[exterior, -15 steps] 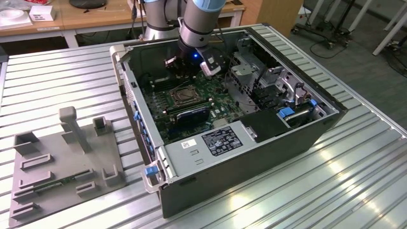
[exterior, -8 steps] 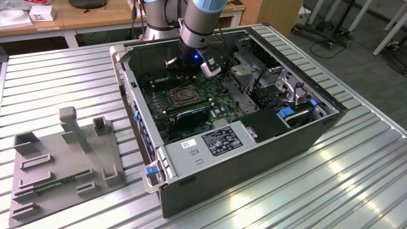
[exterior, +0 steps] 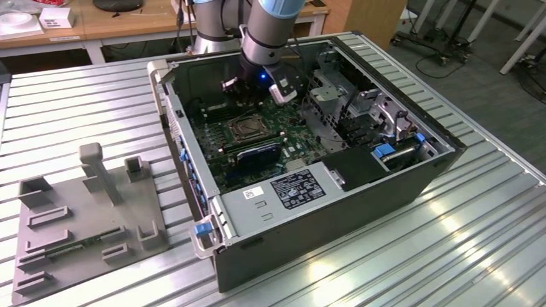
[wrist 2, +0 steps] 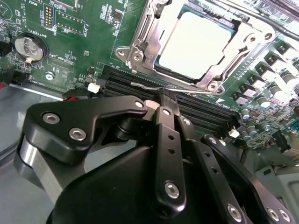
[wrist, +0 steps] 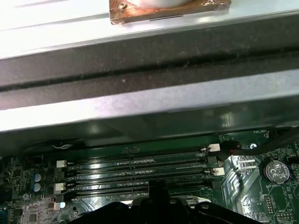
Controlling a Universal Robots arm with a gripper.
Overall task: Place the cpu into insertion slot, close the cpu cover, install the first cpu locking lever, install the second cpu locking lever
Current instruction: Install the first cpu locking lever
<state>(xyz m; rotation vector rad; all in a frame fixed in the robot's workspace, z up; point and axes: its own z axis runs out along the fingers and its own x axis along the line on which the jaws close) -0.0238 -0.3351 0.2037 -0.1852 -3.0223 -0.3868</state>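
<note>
- A grey fixture plate lies on the slatted table in the lower left of the exterior view, beside the open computer case.
- Near the centre of that view, the insertion slot sits on the green board inside the case.
- In the second wrist view, the cpu lies in the slot with the cpu cover flat around it.
- The gripper hangs just beyond the slot, over the black memory slots. Its fingers are drawn together, the tip meeting a thin silvery locking lever.
</note>
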